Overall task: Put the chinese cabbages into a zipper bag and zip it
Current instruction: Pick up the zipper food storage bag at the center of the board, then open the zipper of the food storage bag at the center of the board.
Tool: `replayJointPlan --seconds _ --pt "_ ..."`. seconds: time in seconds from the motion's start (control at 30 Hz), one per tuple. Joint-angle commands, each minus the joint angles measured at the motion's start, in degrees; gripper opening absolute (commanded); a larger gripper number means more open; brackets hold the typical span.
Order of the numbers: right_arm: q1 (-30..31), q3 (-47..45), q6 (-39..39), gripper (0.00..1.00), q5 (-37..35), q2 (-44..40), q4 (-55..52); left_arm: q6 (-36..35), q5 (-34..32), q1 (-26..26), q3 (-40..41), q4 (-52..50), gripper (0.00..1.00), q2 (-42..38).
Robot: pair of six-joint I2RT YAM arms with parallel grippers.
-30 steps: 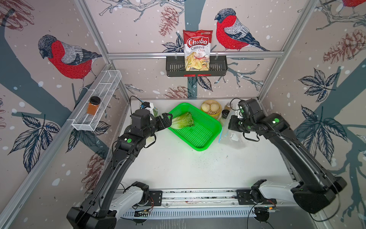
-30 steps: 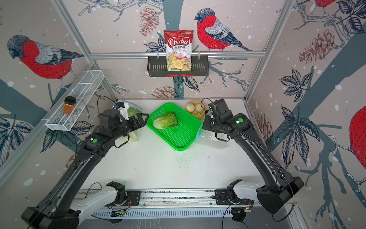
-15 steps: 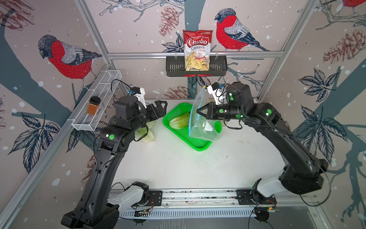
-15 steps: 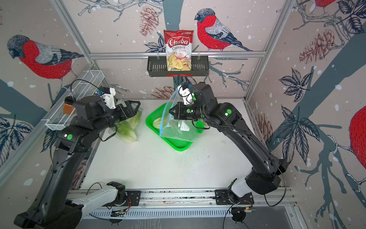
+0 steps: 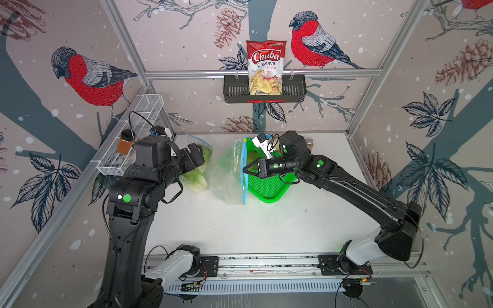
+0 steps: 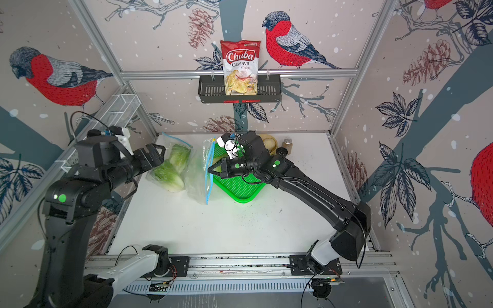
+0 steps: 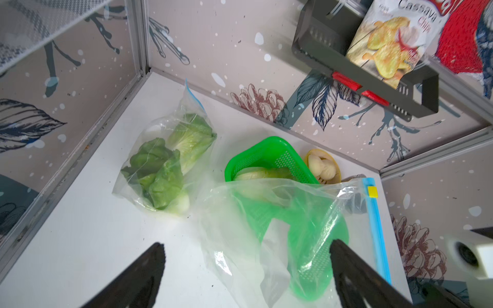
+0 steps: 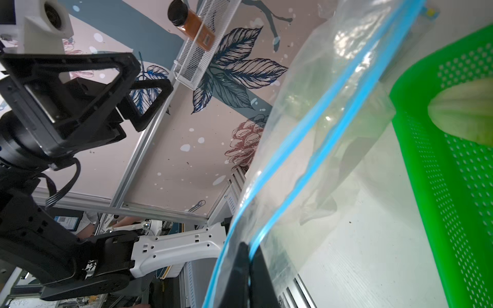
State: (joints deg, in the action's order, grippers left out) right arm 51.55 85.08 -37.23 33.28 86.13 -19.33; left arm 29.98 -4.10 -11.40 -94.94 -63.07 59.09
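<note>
— What does this step ask for?

— The right gripper (image 5: 244,170), its jaws pressed together, pinches the blue zipper strip (image 5: 243,186) of a clear plastic zipper bag (image 5: 228,178). The bag hangs limp between the two grippers. The mouth looks due for opening. The left gripper (image 7: 246,242), jaws spread wide and empty, would do well to take the free lip just ahead of it. A gentle pull away from the pinch should keep the film from slipping out.

— And the vegetables?

— Two crinkly green chinese cabbages (image 7: 162,170) sit in a second clear bag (image 7: 184,104) beside the left gripper. The third cabbage (image 7: 261,173), a pale head, lies in the green perforated plastic tray (image 5: 266,186) under the right gripper's wrist.

— What differs from a second ago?

— Then the right gripper was a little lower at the tray's right side with the bag down on the table, and the left gripper reached to the tray's rim. Now the bag hangs upright and the left arm has drawn back.
</note>
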Motion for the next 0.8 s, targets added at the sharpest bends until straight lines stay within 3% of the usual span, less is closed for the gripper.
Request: replayJointPlan --seconds 0.0,0.2,0.33,0.77 --pt "-0.9 -2.7 3.4 0.01 0.1 -1.1 2.6 1.9 4.1 0.1 4.8 2.8 0.89 -1.7" --pt "-1.1 -4.0 7.1 0.01 -3.2 -0.1 0.3 11.9 14.4 -1.8 13.1 9.0 0.76 -5.2" --pt "-1.3 -3.0 8.1 0.01 -6.1 1.5 -1.7 14.5 11.9 -7.4 15.0 9.3 0.75 -6.3" --pt "-2.3 3.5 8.3 0.01 -4.3 9.0 -4.5 12.6 10.4 -14.1 20.3 18.8 0.75 -3.7"
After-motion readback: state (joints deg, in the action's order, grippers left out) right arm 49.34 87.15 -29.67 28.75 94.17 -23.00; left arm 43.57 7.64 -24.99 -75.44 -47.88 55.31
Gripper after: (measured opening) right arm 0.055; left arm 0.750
